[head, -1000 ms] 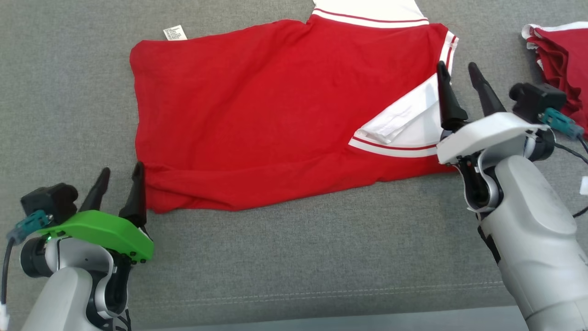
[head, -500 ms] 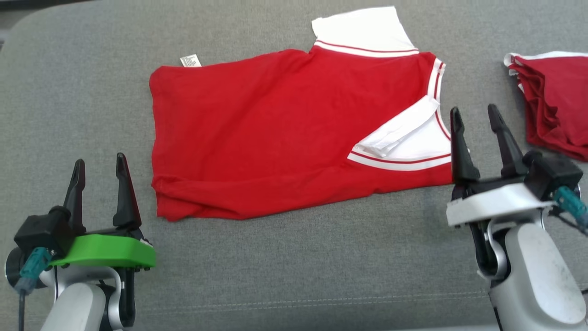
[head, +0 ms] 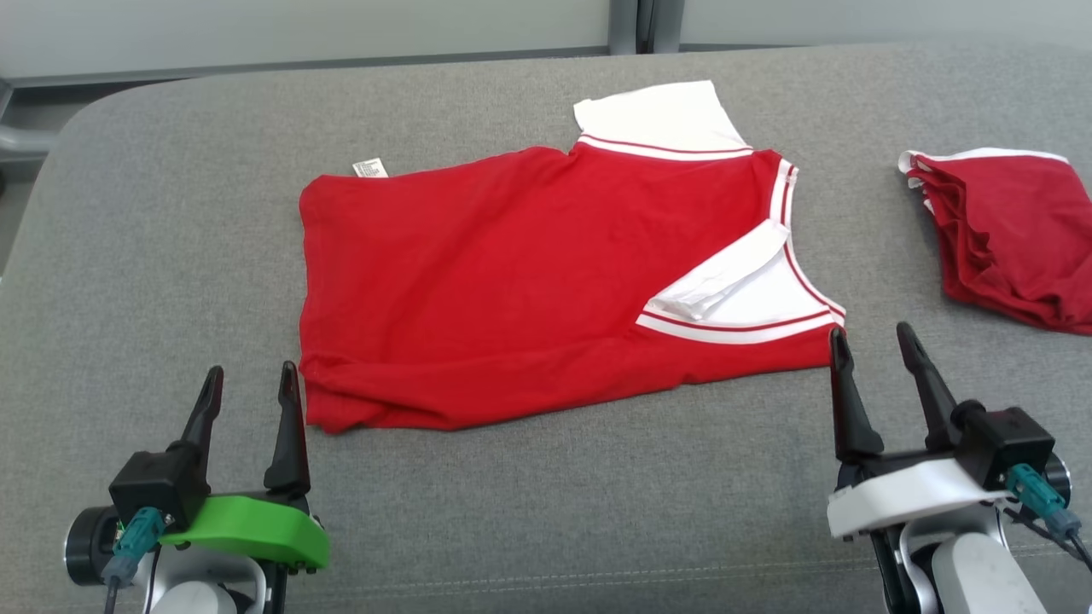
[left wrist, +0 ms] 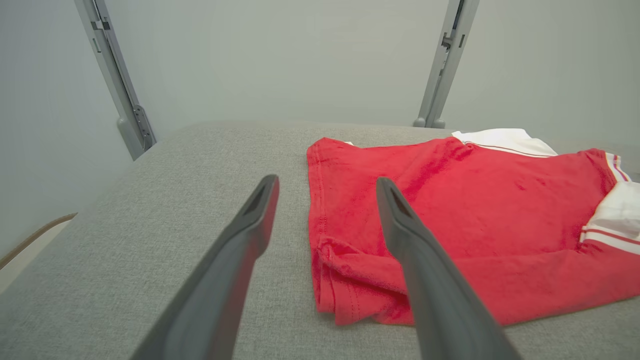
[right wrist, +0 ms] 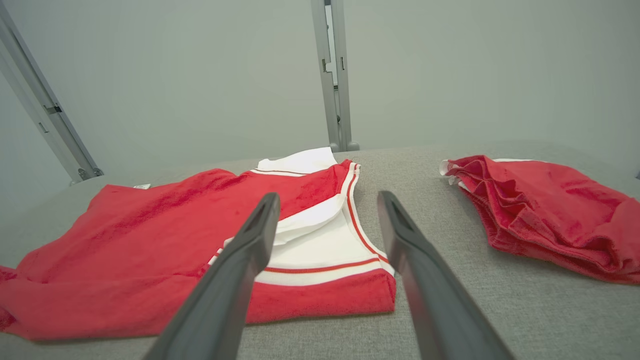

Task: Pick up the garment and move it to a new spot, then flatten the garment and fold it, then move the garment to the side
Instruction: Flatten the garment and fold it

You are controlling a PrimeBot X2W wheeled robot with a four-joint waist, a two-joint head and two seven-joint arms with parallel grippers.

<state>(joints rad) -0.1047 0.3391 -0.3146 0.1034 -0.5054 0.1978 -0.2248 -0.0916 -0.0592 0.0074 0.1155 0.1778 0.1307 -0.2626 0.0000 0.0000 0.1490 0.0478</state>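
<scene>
The red garment (head: 512, 281), trimmed in white, lies folded and fairly flat in the middle of the grey fabric-covered counter (head: 554, 495). The left hand (head: 251, 369) is just beside its near left corner and the right hand (head: 871, 331) just beside its near right corner. Both have their fingers apart and hold nothing. A second, crumpled red garment (head: 1015, 247) lies well apart at the right.

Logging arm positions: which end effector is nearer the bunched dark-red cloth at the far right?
Right. The right end effector is open, nearer the robot than the dark-red cloth and slightly leftward, by the red shirt's right corner. The left end effector is at the shirt's opposite near corner.
</scene>
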